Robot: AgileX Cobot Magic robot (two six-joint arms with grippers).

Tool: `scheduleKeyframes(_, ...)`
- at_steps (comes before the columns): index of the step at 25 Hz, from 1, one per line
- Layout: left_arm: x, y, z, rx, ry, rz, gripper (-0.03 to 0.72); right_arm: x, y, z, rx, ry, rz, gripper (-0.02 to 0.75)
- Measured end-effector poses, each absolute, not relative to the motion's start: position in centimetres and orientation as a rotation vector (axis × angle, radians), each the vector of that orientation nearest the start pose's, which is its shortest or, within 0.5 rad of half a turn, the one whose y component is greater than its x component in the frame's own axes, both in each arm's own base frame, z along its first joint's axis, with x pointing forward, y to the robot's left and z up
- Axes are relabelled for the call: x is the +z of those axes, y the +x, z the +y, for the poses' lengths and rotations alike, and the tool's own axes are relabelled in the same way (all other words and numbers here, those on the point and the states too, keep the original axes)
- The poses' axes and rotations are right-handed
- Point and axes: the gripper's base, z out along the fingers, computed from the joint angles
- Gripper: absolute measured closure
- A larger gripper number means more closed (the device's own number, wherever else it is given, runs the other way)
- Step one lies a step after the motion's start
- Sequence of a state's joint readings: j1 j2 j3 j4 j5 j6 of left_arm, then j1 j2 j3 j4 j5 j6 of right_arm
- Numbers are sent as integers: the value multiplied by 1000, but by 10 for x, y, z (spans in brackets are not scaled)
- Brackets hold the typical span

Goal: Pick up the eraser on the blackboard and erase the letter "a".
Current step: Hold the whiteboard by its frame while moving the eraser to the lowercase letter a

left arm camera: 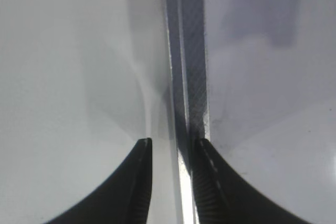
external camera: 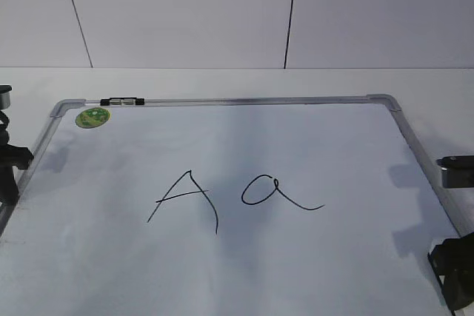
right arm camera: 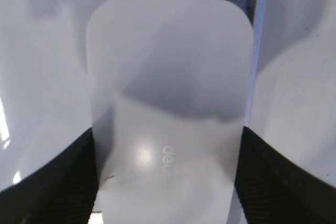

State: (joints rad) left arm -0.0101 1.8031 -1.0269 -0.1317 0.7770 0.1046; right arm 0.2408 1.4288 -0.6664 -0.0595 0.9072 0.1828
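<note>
The blackboard (external camera: 222,271) lies flat, with a capital "A" (external camera: 189,197) and, to its right, the cursive letter "a" (external camera: 275,192). The eraser (right arm camera: 168,77) shows clearly only in the right wrist view. It is a white block with a small grey marking, lying on the board beside its frame. My right gripper (right arm camera: 168,140) has both fingers against the eraser's long sides. In the exterior view this gripper (external camera: 452,279) is at the board's right front edge. My left gripper (left arm camera: 170,145) is open and empty over the board's left frame rail (left arm camera: 184,77).
A round green magnet (external camera: 92,117) sits at the board's far left corner. A black clip (external camera: 123,101) is on the far frame rail. A white wall stands behind the table. The left arm (external camera: 9,160) is at the board's left edge.
</note>
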Motion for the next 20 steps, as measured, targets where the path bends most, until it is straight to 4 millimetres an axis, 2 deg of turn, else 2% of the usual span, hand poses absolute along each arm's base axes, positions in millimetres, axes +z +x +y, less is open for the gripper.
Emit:
scheduleKeyframes(12, 152, 323, -14, -180, 45, 3037, 502, 178, 202, 45, -75, -149, 3139, 178)
scheduleKeyframes(15, 152, 322, -14, -186, 41, 3042, 540, 178, 202, 45, -75, -149, 3139, 178)
scheduleKeyframes(20, 152, 323, -15, -193, 29, 3042, 662, 178, 202, 45, -75, -149, 3139, 178)
